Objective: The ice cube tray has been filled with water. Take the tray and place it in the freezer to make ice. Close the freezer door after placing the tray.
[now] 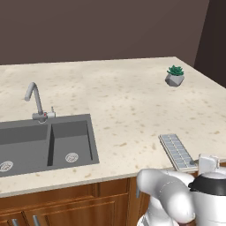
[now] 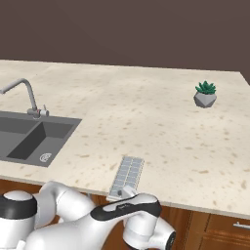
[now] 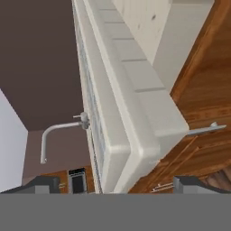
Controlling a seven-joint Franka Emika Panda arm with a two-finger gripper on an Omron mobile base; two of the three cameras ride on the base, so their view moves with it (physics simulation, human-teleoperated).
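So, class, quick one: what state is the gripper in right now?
Gripper: open, fingers on either side of the tray's end, not closed on it.

The worktop (image 1: 132,97) looks like smooth pale stone with small brown specks. The sink (image 1: 44,143) set in it is dull dark grey, and the tap (image 1: 37,101) behind the sink is shiny metal. The ice cube tray (image 1: 177,151) looks like smooth white plastic. Below the worktop, the cabinets (image 1: 79,207) are glossy brown wood.
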